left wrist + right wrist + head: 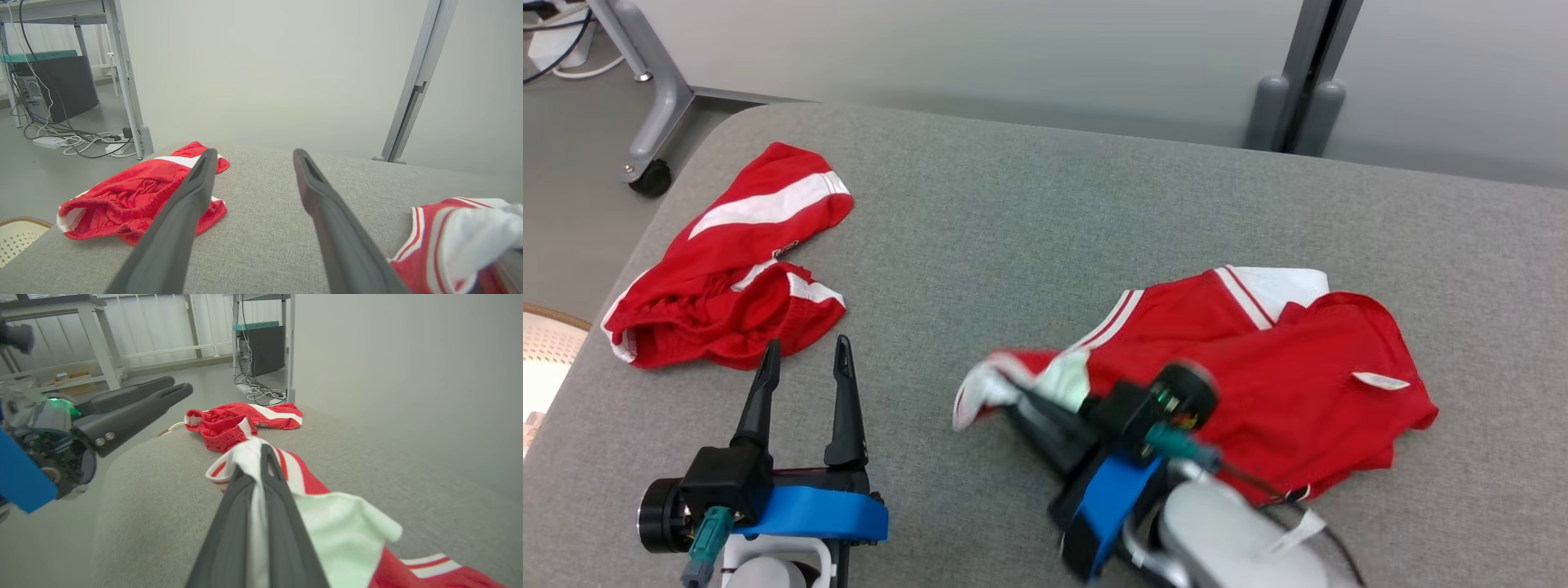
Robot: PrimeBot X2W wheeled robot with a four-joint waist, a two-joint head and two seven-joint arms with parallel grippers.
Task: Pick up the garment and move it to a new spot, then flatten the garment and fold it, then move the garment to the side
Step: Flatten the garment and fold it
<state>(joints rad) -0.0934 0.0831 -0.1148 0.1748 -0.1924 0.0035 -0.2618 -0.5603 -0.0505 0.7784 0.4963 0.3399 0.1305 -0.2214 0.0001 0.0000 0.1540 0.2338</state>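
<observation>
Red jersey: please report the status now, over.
Right hand shut on red jersey, at white edge. Left hand open, empty. Jersey crumpled on grey table. Red shorts at left, apart, not in way.

Our right hand [255,467] pinches the white hem of the red garment [314,484] between its closed fingers, holding that edge raised above the grey worktop [155,522]. Beyond it we see a second red garment [241,418] crumpled near the far edge. Our left hand [177,384] hovers at the left, its fingers pointing toward that pile.
</observation>
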